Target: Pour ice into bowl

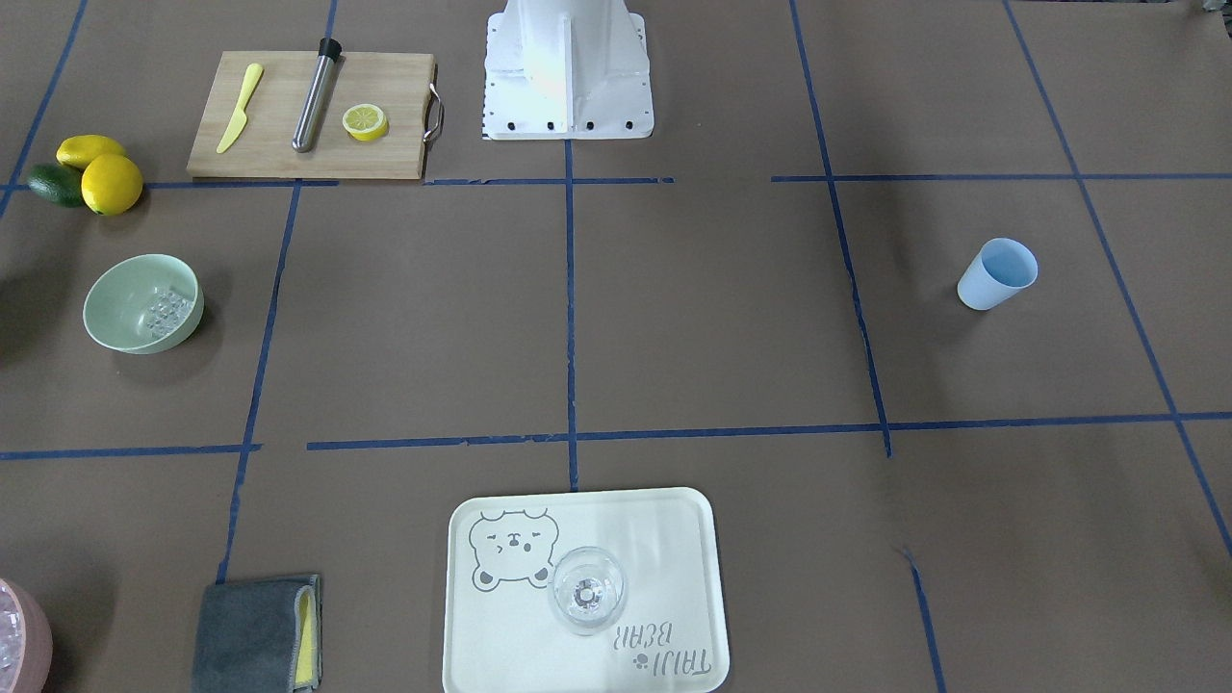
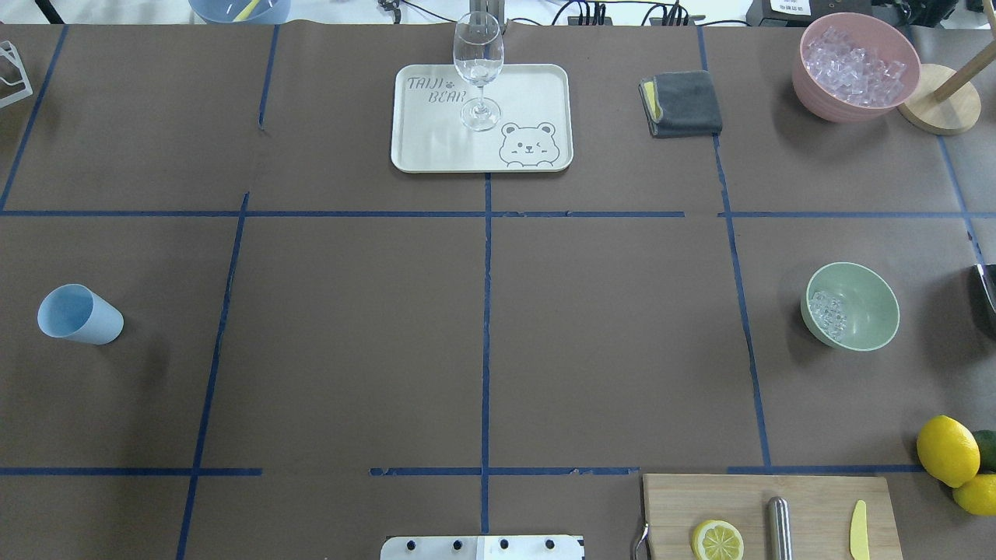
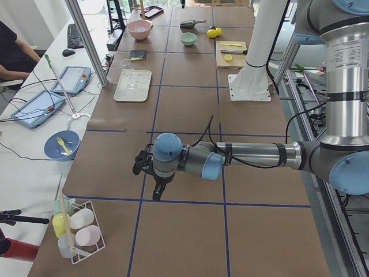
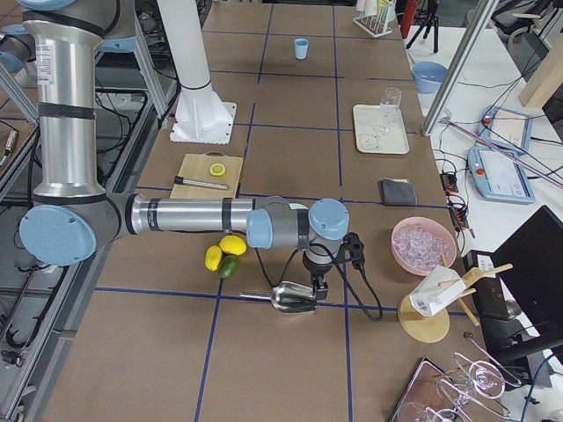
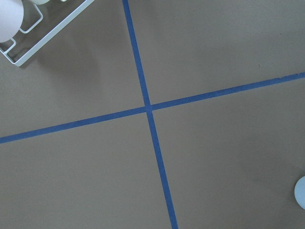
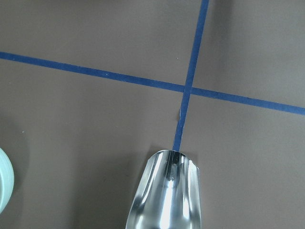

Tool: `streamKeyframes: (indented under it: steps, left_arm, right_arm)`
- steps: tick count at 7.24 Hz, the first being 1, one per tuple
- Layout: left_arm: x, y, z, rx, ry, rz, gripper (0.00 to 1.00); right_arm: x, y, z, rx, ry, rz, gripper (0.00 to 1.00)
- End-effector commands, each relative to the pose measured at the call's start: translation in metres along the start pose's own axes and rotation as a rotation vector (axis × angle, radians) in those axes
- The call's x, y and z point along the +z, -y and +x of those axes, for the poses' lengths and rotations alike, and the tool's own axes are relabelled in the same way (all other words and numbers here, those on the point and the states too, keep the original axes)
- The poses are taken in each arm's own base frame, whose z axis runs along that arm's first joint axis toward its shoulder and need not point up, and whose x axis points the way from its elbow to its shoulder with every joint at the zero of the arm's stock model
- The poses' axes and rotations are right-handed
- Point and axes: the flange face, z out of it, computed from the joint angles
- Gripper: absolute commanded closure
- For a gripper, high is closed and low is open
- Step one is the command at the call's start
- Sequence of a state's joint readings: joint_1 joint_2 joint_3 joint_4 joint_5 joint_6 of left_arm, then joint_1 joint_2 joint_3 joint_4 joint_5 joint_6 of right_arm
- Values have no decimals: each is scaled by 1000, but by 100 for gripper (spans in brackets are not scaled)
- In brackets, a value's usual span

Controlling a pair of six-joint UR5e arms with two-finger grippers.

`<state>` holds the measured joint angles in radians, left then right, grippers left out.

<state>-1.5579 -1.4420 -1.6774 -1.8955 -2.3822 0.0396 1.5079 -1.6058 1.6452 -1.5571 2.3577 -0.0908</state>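
Glassy ice (image 2: 827, 315) lies in the smooth, round mint bowl (image 2: 870, 305). I cannot tell whether the left tool (image 3: 157, 192) or the right tool (image 4: 315, 287) is clenched.

My left arm (image 3: 253, 154) stands with its upper section upright and its forearm stretched out level over the table. Its wrist (image 3: 168, 151) turns the left gripper (image 3: 156, 195) to point straight down, hanging above the surface. My right arm (image 4: 185, 215) takes much the same pose on the other side, with an upright upper section and a level forearm. Its wrist (image 4: 327, 220) is bent so that the right gripper (image 4: 315, 283) points down, well above the table. A metal scoop (image 6: 167, 191) juts out beneath that gripper. Both grippers show only from the side, so I cannot tell whether my fingers are spread or closed.
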Motion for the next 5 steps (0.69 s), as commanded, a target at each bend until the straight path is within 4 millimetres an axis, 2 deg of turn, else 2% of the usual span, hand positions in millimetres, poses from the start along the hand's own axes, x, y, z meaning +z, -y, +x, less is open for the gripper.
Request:
streamKeyframes:
  steps: [1, 2, 3, 4, 5]
  left_arm:
    - [-13, 6, 11, 34, -2, 33, 0]
    - [-19, 7, 21, 3, -3, -5, 0]
    - [-16, 8, 18, -72, 1, -76, 0]
    - [-13, -1, 9, -115, 3, -106, 0]
    - [-9, -1, 5, -120, 11, -114, 0]
  right_arm:
    - [-3, 9, -4, -2, -3, 7, 0]
    - [-4, 10, -5, -4, -4, 9, 0]
    - [-4, 10, -5, -4, -2, 9, 0]
    - [-6, 10, -8, -8, 8, 14, 0]
    - [-7, 10, -9, -8, 10, 14, 0]
